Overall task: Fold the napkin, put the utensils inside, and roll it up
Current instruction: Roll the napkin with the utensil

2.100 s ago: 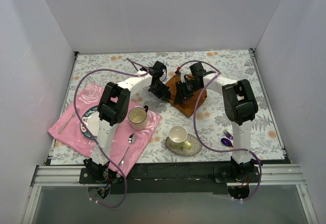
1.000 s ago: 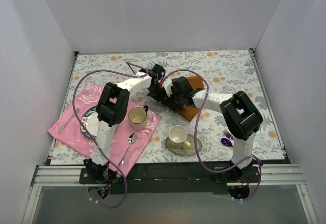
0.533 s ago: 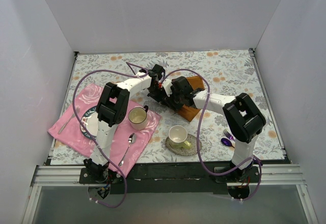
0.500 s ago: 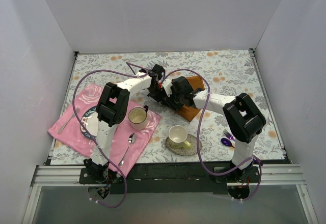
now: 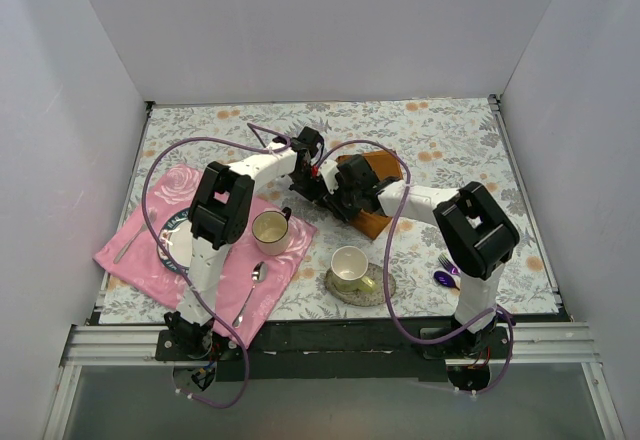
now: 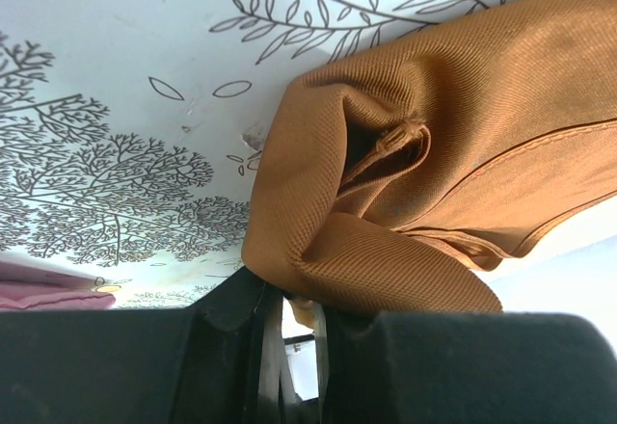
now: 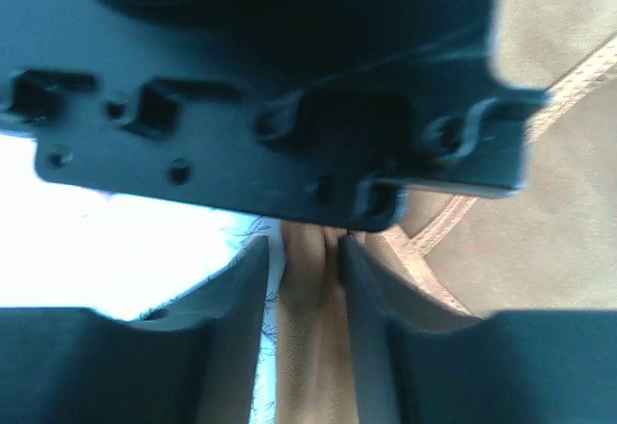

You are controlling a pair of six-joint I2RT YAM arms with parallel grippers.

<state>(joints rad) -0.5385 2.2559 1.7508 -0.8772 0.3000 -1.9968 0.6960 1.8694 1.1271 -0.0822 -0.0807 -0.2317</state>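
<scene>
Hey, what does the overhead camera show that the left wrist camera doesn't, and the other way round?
Only the top view shows both arms, a cream cup and a silver metal spoon on the pink satin cloth, and the small purple fork. Only the left wrist view shows the bunched fold and stitched hem of the shiny rust-orange satin napkin, pinched in the left gripper. Both show that napkin, the leaf-patterned tablecloth and some of the pink cloth.

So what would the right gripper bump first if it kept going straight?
The napkin fold that the right gripper straddles; just behind, probably the left gripper, though depth is unclear.
</scene>
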